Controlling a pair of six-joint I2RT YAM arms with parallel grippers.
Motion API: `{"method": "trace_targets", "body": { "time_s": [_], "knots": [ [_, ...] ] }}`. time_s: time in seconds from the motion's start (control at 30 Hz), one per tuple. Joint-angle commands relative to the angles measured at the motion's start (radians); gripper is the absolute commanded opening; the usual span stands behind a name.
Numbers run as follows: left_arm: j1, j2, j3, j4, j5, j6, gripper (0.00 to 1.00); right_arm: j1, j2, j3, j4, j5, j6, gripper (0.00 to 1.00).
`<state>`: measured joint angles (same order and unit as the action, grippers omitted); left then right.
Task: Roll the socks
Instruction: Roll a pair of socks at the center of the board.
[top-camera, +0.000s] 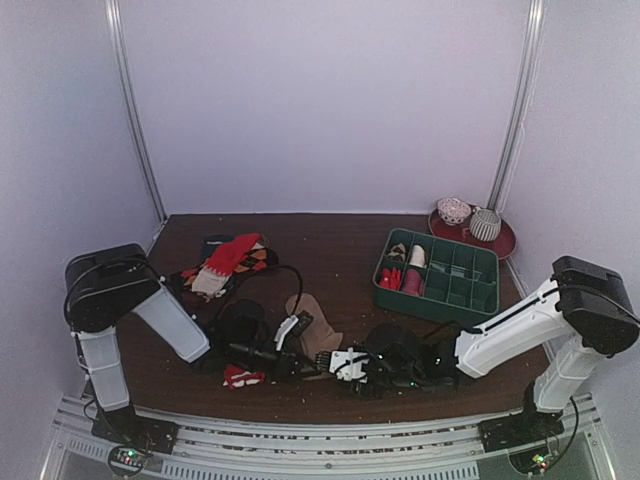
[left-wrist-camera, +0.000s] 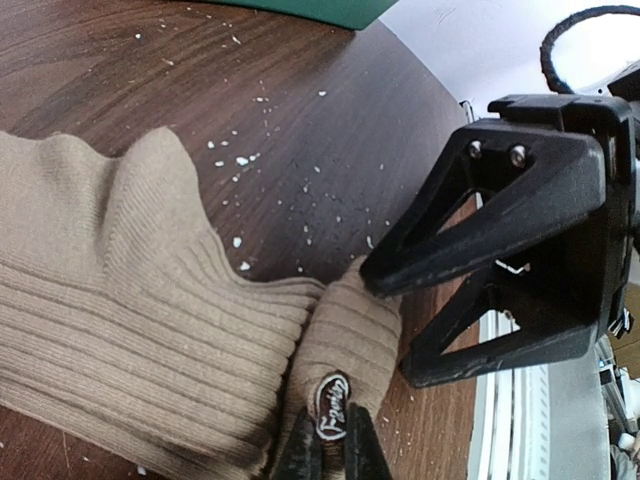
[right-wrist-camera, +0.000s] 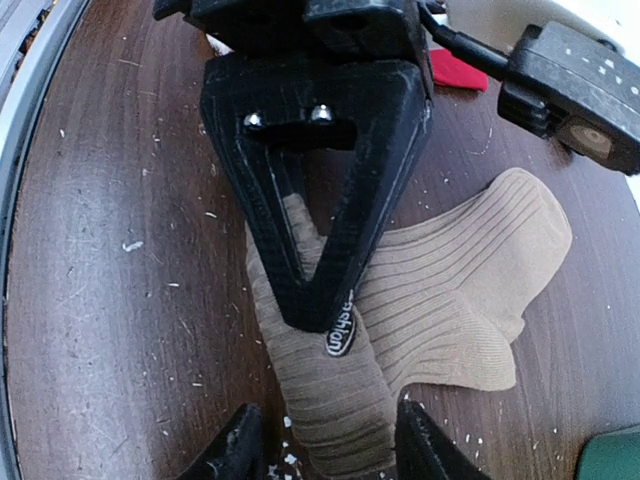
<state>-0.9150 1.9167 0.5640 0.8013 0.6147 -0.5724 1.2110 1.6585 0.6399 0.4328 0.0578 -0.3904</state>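
A tan ribbed sock (top-camera: 318, 330) lies flat on the brown table, with one end folded into a narrow bunch (right-wrist-camera: 335, 400). My left gripper (left-wrist-camera: 335, 450) is shut on that bunch, right at its small oval label (left-wrist-camera: 333, 406). My right gripper (right-wrist-camera: 330, 455) faces it, open, with one fingertip on either side of the same bunch. In the top view the two grippers (top-camera: 312, 368) (top-camera: 338, 364) meet near the front edge. A small red sock bundle (top-camera: 243, 377) with white marks lies left of them, beside the left arm.
A heap of red, white and dark socks (top-camera: 228, 260) sits at the back left. A green compartment tray (top-camera: 480, 300) holding several rolled bundles stands at the right. Behind it is a red plate (top-camera: 505, 243) with two small cups. White crumbs dot the wood.
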Motion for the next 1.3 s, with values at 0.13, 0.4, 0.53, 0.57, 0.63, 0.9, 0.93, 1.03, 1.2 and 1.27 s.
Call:
{"method": "trace_targets", "body": {
  "time_s": [0.13,0.4,0.53,0.57,0.63,0.9,0.93,1.03,1.2,1.27],
  "knots": [
    [0.008,0.083,-0.046,-0.278,-0.008,-0.021,0.00,0.013,0.070,0.058,0.008,-0.011,-0.043,0.46],
    [0.011,0.086,-0.051,-0.263,0.021,-0.017,0.00,0.012,0.160,0.089,-0.022,0.008,0.005,0.28],
    [0.013,0.077,-0.033,-0.281,0.025,0.010,0.00,-0.006,0.169,0.106,-0.068,-0.051,0.068,0.14],
    [0.015,0.054,-0.029,-0.290,0.004,0.028,0.02,-0.020,0.165,0.113,-0.088,-0.081,0.088,0.10],
    [0.016,-0.014,-0.024,-0.329,-0.077,0.082,0.21,-0.048,0.144,0.112,-0.131,-0.154,0.127,0.08],
    [0.007,-0.418,-0.051,-0.383,-0.438,0.394,0.53,-0.175,0.151,0.268,-0.488,-0.566,0.234,0.08],
    [0.005,-0.452,-0.070,-0.357,-0.451,0.420,0.54,-0.194,0.179,0.307,-0.581,-0.605,0.249,0.08],
    [-0.005,-0.511,-0.140,-0.259,-0.433,0.494,0.57,-0.226,0.270,0.414,-0.736,-0.664,0.284,0.07],
    [-0.067,-0.476,-0.190,-0.154,-0.382,0.543,0.56,-0.258,0.377,0.531,-0.858,-0.744,0.345,0.08],
    [-0.094,-0.429,-0.176,-0.148,-0.377,0.547,0.55,-0.266,0.413,0.570,-0.891,-0.762,0.345,0.08]
  ]
}}
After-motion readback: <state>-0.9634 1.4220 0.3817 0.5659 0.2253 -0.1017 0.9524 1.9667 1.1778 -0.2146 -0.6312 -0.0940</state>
